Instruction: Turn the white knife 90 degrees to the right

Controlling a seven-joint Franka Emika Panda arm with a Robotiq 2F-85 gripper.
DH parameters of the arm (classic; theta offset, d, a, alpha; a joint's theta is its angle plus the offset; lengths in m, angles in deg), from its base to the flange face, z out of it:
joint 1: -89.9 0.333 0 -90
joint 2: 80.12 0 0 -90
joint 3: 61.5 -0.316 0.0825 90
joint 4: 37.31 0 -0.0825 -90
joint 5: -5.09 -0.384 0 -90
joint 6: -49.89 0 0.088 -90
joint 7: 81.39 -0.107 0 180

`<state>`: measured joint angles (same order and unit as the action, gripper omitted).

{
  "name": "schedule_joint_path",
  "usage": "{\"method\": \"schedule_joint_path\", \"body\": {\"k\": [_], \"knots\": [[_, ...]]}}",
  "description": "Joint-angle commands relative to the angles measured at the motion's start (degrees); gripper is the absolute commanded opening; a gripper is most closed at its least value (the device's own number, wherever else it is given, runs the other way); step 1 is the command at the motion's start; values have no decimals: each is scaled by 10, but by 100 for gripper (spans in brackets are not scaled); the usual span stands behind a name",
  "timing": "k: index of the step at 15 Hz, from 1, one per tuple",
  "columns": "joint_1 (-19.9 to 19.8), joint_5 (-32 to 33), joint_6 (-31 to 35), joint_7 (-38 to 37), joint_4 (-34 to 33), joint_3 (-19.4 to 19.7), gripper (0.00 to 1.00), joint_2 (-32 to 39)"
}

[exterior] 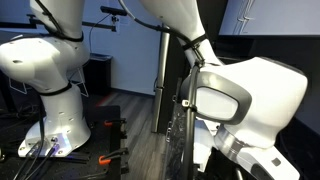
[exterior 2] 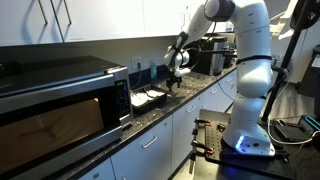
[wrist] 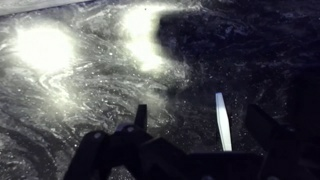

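- Kitchen setting: a dark speckled stone desk (exterior 2: 200, 92) runs beneath white wall cabinets (exterior 2: 100, 20), with a microwave (exterior 2: 60, 100) at its 9 o'clock end in an exterior view.
- The white Panda arm (exterior 2: 245, 50) reaches over the desk from 3 o'clock.
- In the wrist view, the fingers (wrist: 140, 118) stand spread apart, gripping nothing.
- The white knife (wrist: 222, 122) lies flat on the desk at about 4 o'clock, running 12 to 6, between the fingers and touching neither.

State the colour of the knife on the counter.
White; the knife shows best in the wrist view.
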<state>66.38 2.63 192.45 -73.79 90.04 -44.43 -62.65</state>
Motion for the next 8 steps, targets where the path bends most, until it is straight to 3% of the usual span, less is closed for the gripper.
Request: {"method": "schedule_joint_path", "body": {"k": [1,7,8], "knots": [[-6,-24,-2,20,-37,-12,100,35],[-11,-24,-8,26,-76,-25,100,77],[-11,-23,-8,25,-81,-26,90,81]]}}
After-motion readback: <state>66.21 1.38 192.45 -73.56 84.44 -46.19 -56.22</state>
